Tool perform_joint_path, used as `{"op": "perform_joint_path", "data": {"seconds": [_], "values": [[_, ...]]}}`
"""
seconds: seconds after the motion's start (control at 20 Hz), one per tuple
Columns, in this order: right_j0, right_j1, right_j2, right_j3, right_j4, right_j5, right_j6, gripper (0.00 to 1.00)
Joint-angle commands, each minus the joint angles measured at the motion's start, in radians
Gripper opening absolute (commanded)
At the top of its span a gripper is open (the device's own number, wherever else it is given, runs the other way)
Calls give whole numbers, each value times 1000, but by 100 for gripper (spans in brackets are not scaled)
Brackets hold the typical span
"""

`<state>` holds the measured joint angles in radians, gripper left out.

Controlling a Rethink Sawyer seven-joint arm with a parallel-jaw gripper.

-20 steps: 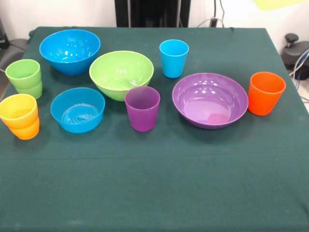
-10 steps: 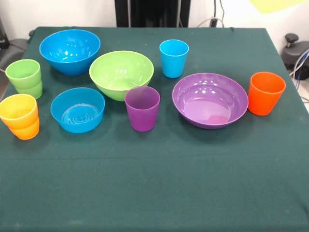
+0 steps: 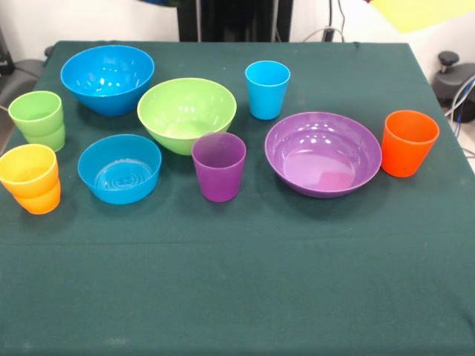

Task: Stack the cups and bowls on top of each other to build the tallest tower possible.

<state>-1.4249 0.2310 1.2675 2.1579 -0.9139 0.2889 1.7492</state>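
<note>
The bowls and cups stand apart on the green table; no tower shows. At the back left is the big blue bowl (image 3: 107, 78), with the lime green bowl (image 3: 187, 113) beside it. The smaller blue bowl (image 3: 119, 167) and the purple cup (image 3: 219, 166) are in front of them. The light blue cup (image 3: 267, 89), the purple bowl (image 3: 323, 152) and the orange cup (image 3: 408, 142) are to the right. A green cup (image 3: 38, 119) with a stepped side stands at the left. A yellow-orange cup (image 3: 28, 170) with a stepped side stands at the left too. Part of a flat yellow sheet (image 3: 423, 11) hangs at the top right edge. The gripper is out of view.
The robot's black pedestal (image 3: 234, 18) stands behind the table's far edge. A dark blue sliver (image 3: 159, 2) shows at the top edge left of it. Grey gear and cables (image 3: 456, 81) lie beyond the right edge. The table's front half (image 3: 237, 289) is bare cloth.
The flat yellow sheet at the top right edge shows more and has come left and down. The dark blue sliver has appeared at the top edge. The things on the table have not moved.
</note>
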Motion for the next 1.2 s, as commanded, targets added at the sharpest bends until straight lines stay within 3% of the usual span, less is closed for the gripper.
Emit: {"op": "perform_joint_path", "data": {"seconds": [0.05, 0.15, 0.3, 0.65, 1.2], "values": [[-86, 369, -169, -289, 42, 246, -762, 0], [-111, 420, -192, -327, 70, 277, -856, 0], [-128, 442, -208, -349, 95, 300, -914, 0], [-128, 426, -220, -369, 140, 319, -975, 0], [-105, 385, -229, -356, 174, 307, -975, 0]]}}
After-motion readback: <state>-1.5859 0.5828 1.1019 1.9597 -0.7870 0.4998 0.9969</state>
